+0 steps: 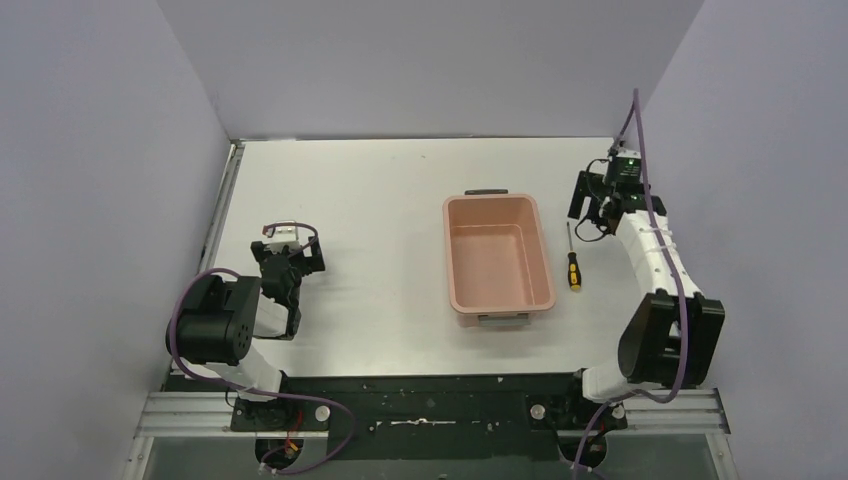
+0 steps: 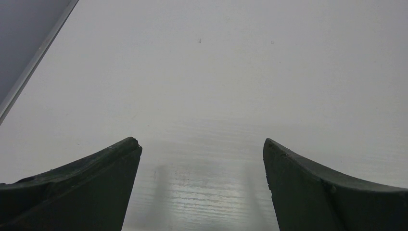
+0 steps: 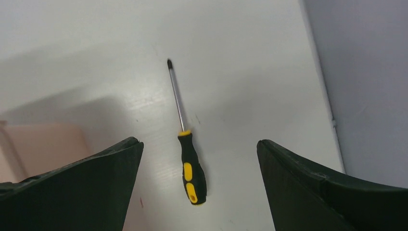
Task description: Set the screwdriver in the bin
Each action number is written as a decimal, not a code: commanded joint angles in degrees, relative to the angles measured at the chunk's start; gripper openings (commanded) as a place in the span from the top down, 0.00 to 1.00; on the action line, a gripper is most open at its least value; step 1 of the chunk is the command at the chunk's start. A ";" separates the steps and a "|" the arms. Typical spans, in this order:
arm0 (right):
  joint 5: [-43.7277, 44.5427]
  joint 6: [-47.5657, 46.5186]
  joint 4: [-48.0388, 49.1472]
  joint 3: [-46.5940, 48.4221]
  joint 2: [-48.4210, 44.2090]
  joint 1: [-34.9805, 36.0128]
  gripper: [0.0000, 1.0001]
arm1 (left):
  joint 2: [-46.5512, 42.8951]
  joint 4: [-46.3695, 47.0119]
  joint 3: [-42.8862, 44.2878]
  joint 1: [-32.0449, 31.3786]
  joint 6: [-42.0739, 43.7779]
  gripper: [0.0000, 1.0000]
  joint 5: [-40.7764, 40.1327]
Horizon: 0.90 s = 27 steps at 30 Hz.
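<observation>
The screwdriver [image 1: 573,262] lies flat on the white table just right of the bin [image 1: 497,255], shaft pointing to the back. In the right wrist view the screwdriver [image 3: 191,163] lies between my spread fingers, yellow-and-black handle toward the camera, and a corner of the bin [image 3: 38,144] shows at left. My right gripper [image 1: 590,215] is open and empty, raised above the table right of the bin's far end. My left gripper [image 1: 285,240] is open and empty over bare table at the left [image 2: 199,159]. The salmon-pink bin is empty.
Grey enclosure walls close in the left, back and right. The table's right edge [image 3: 322,91] runs close to the screwdriver. A metal rail [image 1: 222,215] runs along the table's left edge. The arm bases stand on a black strip at the front.
</observation>
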 commanded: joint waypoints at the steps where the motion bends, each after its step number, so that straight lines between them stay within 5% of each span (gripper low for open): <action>1: -3.79 -1.50 -6.09 -2.05 3.95 -0.55 0.08 | -0.80 1.42 0.42 -0.01 0.42 0.03 0.57; 6: -7.92 -1.12 -4.06 -5.69 11.78 -0.61 0.24 | -0.82 1.31 0.42 -0.01 0.45 0.03 0.57; 10: -5.26 -0.46 -0.89 -8.74 15.31 -0.65 0.29 | -0.76 1.36 0.42 -0.01 0.46 0.03 0.57; 14: -1.79 -0.15 -0.09 -8.62 19.29 -0.69 0.45 | -0.80 1.32 0.42 -0.04 0.40 0.03 0.57; 20: 1.22 -0.27 -1.32 -7.29 19.07 -0.64 1.00 | -0.84 1.34 0.42 -0.05 0.44 0.03 0.57; 27: 2.89 2.38 -12.11 2.61 11.75 -0.11 1.00 | -0.79 1.34 0.42 -0.05 0.44 0.03 0.57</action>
